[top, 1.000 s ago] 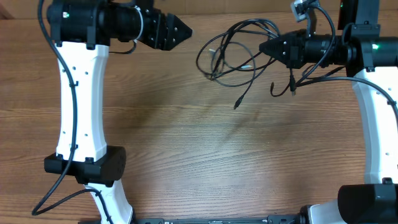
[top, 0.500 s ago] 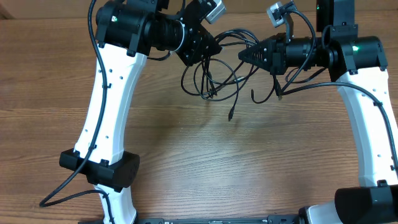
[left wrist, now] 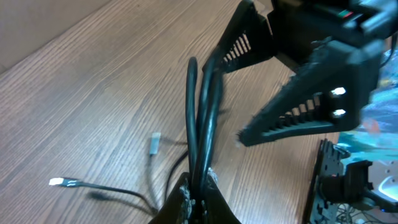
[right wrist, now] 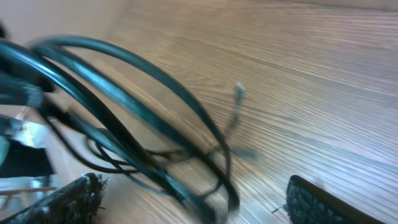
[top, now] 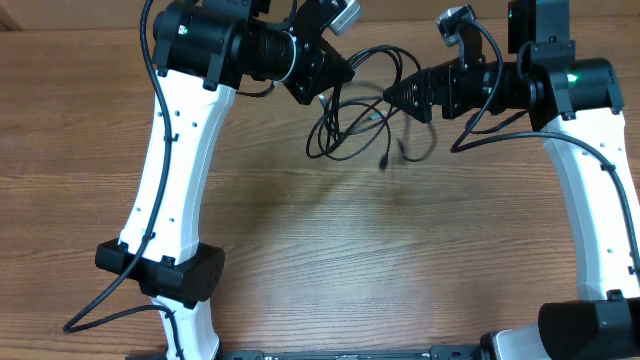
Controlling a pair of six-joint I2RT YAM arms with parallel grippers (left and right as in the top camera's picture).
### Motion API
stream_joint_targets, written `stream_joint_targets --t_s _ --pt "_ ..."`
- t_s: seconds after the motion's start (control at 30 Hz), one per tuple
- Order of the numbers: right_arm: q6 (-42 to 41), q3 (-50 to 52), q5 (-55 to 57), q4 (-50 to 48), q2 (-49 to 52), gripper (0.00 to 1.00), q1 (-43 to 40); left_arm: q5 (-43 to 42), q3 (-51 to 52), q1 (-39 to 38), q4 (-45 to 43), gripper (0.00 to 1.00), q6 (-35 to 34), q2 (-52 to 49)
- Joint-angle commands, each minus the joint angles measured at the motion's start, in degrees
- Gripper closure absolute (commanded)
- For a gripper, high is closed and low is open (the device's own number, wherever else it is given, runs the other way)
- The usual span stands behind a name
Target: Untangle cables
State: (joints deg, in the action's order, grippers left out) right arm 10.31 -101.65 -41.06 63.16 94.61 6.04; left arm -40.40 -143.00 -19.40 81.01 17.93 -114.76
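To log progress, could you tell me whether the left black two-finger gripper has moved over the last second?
Yes. The left gripper has shifted rightward along the wooden table's far edge, reaching the tangled black cables.

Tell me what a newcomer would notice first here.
The eye goes first to the black tangle of cables, bunched between the two grippers at the far middle of the wooden table. The left gripper is pinched shut on several strands. The right gripper faces it with open jaws, and loops run between its fingers.
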Motion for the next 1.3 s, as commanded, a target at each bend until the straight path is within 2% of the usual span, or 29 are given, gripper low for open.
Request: stream_joint_targets --t_s 0.0,0.03,0.07,0.1,0.13,0.17,0.23,0.27,0.3,0.43,0.57,0.67,0.73,0.8,0.87,0.9,0.93,1.03,1.1,1.13,1.17,1.2,1.27 --pt "-0.2 -0.74 3.72 -0.02 -0.02 0.11 -0.09 -3.1 -4.28 0.22 -0.24 0.96 -3.17 2.08" --pt "-0.2 -0.74 3.76 -0.28 0.04 0.11 -0.09 -3.1 -4.96 0.22 -0.24 0.96 -3.76 2.1" --pt "-0.2 -0.74 3.74 -0.52 0.04 0.0 -0.09 -3.21 -5.84 0.22 -0.22 0.96 -5.11 2.14" --pt "-0.22 -0.74 3.72 -0.55 0.04 0.0 -0.09 -5.27 -7.08 0.22 0.46 0.96 -7.87 2.23" --pt "-0.24 -0.74 3.72 -0.48 0.04 0.0 -0.09 -7.98 -8.13 0.17 1.95 0.96 -6.54 2.4" --pt "-0.46 -0.74 3.74 -0.46 0.04 0.0 -0.09 -3.65 -9.09 -0.17 2.99 0.96 -2.32 2.45" --pt "-1.31 -0.74 3.74 -0.35 0.04 0.0 -0.11 12.44 -8.76 -0.48 0.13 0.96 -7.15 1.84" --pt "-1.27 -0.74 3.74 0.0 0.04 0.0 -0.09 18.67 -8.76 -0.33 -0.66 0.96 -9.6 1.36" --pt "-1.29 -0.74 3.74 0.15 0.04 0.0 -0.09 21.49 -8.76 0.2 -0.94 0.96 -10.6 0.83" --pt "-1.53 -0.74 0.94 0.2 0.04 0.0 0.24 21.49 -8.76 2.82 -2.25 0.96 -19.78 -1.75" --pt "-3.17 -0.74 -2.95 -1.62 0.04 0.0 1.25 21.11 -8.79 3.23 -3.82 0.96 -24.17 -1.88" --pt "-6.1 -0.72 -3.63 -5.11 0.04 0.0 2.75 21.11 -8.79 3.19 -5.07 0.96 -33.97 -1.79" --pt "-6.03 -0.68 -3.48 -8.48 0.11 0.0 5.2 19.74 -8.79 3.19 -4.94 0.96 -43.71 -1.79" --pt "-6.03 -0.68 -2.38 -10.69 0.63 0.0 7.34 17.77 -8.81 3.13 -5.03 0.96 -48.19 -1.75" --pt "-6.38 -0.7 -2.1 -11.96 1.81 0.14 9.11 17.35 -9.46 3.08 -4.57 0.96 -53.2 -1.68" --pt "-7.19 -0.7 -2.03 -12.0 2.93 0.31 9.84 17.07 -9.9 3.08 -4.52 0.96 -55.06 -1.68" --pt "-7.34 -0.7 -2.08 -11.8 3.96 0.44 10.14 16.33 -10.27 3.08 -4.59 0.96 -56.98 -1.68" --pt "-7.32 -0.68 -2.67 -10.67 7.02 0.49 10.51 15.54 -11.69 3.08 -4.81 0.96 -58.29 -1.68" --pt "-7.32 -0.68 -4.48 -10.38 8.81 0.62 10.51 15.74 -12.41 3.1 -4.81 0.96 -58.36 -1.68" --pt "-7.3 -0.7 -5.14 -10.47 9.2 0.64 10.51 15.69 -12.72 3.08 -4.81 0.96 -59.01 -1.68" --pt "-7.3 -0.7 -5.86 -10.67 9.51 0.6 10.51 15.67 -13.03 3.08 -4.83 0.96 -59.36 -1.68" --pt "-7.3 -0.7 -6.82 -11.15 9.73 0.46 10.62 15.28 -13.49 3.08 -5.01 0.96 -59.8 -1.68" --pt "-7.3 -0.7 -7.08 -11.8 9.77 0.4 11.06 15.32 -14.25 3.08 -5.25 0.96 -59.98 -1.68"
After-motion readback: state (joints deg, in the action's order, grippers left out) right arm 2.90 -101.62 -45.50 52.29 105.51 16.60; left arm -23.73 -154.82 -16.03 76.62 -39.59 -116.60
